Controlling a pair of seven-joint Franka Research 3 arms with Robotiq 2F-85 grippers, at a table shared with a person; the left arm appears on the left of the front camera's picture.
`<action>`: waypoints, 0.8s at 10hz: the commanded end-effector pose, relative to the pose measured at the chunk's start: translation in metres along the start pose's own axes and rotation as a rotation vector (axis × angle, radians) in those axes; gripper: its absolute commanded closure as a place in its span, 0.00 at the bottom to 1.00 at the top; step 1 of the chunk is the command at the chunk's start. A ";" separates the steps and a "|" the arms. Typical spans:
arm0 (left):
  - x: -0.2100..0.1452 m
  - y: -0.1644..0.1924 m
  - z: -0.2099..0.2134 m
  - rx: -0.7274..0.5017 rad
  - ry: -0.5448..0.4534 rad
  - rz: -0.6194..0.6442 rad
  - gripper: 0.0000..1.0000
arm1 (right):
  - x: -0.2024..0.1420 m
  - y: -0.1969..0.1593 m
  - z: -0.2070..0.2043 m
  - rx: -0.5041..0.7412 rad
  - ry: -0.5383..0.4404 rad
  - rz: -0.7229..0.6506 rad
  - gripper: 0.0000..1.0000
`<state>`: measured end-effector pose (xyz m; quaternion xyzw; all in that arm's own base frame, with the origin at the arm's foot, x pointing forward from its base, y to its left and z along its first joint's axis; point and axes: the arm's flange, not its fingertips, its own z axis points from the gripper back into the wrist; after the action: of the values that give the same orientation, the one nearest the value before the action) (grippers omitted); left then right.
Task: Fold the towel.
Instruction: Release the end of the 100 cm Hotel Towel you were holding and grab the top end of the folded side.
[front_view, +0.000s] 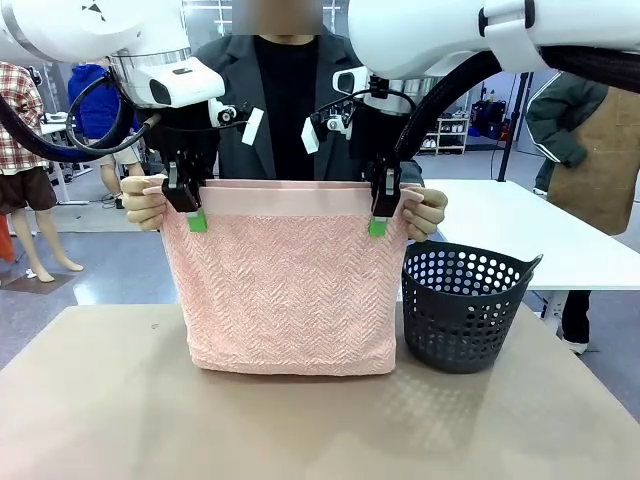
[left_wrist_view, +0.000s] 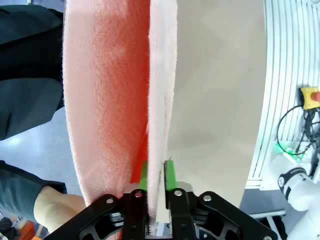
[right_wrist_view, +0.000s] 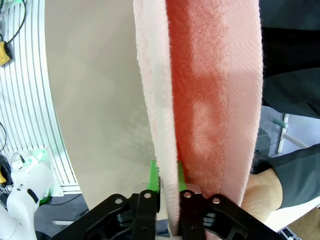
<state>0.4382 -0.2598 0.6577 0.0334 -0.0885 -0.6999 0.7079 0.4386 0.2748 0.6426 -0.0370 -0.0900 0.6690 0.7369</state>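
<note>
Above the tabletop (front_view: 100, 400), the towel (front_view: 285, 290) hangs doubled once, top corners in the person's hands (front_view: 145, 200), with left gripper (front_view: 195, 215) and right gripper (front_view: 380, 220) narrowly straddling its front layer, clamped or not I cannot tell; further folding and laying down seem left.

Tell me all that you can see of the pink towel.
The towel is pale pink terry with a herringbone weave and a smooth plain band along the top. It hangs upright in two layers, low over the table, beside the dark basket. The person's hands hold its upper corners; the left gripper and the right gripper have their green pads on either side of the near layer's top edge.
</note>
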 end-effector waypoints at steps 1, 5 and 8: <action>0.000 -0.003 0.005 0.000 -0.012 -0.024 0.24 | -0.003 0.001 0.002 -0.003 -0.027 -0.025 0.38; 0.000 -0.006 0.018 0.076 0.018 -0.032 0.00 | -0.002 0.006 0.018 -0.084 -0.004 -0.017 0.00; 0.000 -0.006 0.047 0.177 0.039 -0.012 0.02 | 0.000 0.006 0.047 -0.177 -0.012 -0.005 0.07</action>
<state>0.4256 -0.2555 0.6954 0.0833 -0.1232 -0.7021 0.6963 0.4260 0.2698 0.6841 -0.0770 -0.1384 0.6666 0.7284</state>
